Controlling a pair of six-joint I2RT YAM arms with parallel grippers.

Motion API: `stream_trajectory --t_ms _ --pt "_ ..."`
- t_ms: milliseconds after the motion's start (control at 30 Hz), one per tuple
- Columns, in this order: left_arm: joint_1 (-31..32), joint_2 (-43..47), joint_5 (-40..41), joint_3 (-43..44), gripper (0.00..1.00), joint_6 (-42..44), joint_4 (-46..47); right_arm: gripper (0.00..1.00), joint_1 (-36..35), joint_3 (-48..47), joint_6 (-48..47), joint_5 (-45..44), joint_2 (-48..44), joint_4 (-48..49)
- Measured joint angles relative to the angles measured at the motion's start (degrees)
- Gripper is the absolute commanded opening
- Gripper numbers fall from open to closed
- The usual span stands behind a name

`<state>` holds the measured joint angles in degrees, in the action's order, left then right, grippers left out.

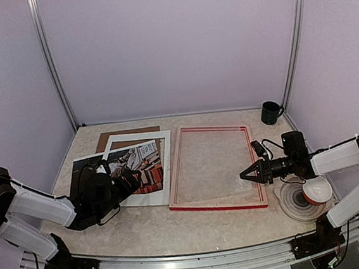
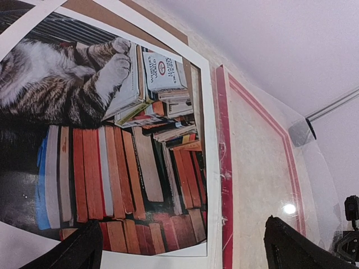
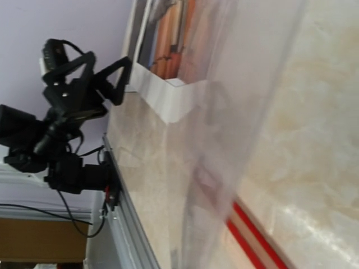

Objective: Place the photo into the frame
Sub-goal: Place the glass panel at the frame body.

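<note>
Photo of a tabby on stacked books, lying flat on the table just left of the frame, not in it. A white mat lies askew over the print, so we see it only through the mat's window and as a dark corner poking out at the left. A brown board shows behind both.

The left gripper hovers over the print's near part with jaws spread wide, hiding that area from above. In the left wrist view only two dark fingertips enter at the bottom edge and the cat's head is cut off. We cannot tell whether the fingertips touch the paper.

The frame lies flat, its red rails showing. The right gripper reaches over its near right corner, jaws closed on a clear sheet that stands tilted above the opening. In the right wrist view this sheet veils most of the scene, and we cannot make out the gripper's own fingers.
</note>
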<state>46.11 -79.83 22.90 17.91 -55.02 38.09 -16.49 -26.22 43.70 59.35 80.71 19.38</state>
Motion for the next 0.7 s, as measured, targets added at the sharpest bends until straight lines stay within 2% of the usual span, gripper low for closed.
stream_trajectory --t_ms 400,700 --pt "0.02 0.00 0.00 -0.55 0.99 -0.04 0.02 0.00 0.37 -0.28 -5.44 -4.90 -1.99 -9.84" --pt "0.02 -0.04 -0.02 -0.55 0.99 -0.07 0.02 0.00 1.97 0.74 -6.58 -5.84 -3.74 -11.65"
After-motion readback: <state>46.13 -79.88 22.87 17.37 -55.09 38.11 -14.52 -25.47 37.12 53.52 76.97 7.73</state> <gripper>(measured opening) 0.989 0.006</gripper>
